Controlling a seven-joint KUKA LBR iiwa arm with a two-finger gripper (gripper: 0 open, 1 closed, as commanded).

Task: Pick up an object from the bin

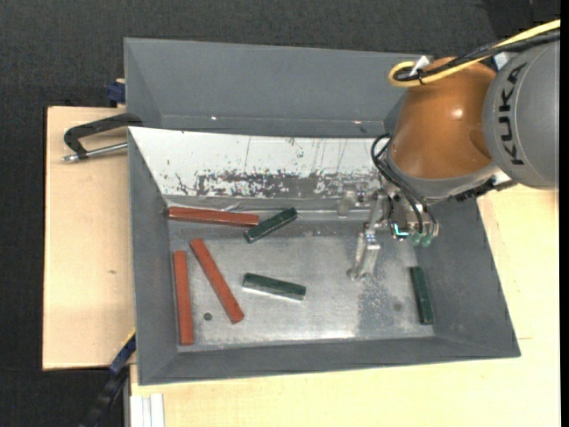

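My gripper (359, 270) hangs over bare bin floor right of the middle, below the orange wrist cover. Nothing shows in it. Closest to it is a dark green bar (420, 294), lying lengthwise by the right wall, a little to the gripper's lower right. A second dark green bar (274, 286) lies flat on the floor to its left. A third green bar (271, 224) rests tilted near the back wall.
Three red sticks lie on the left side: one (213, 215) along the back wall, one (216, 281) slanted, one (182, 297) along the left wall. A small dark speck (208, 318) sits between them. The arm reaches in from the upper right.
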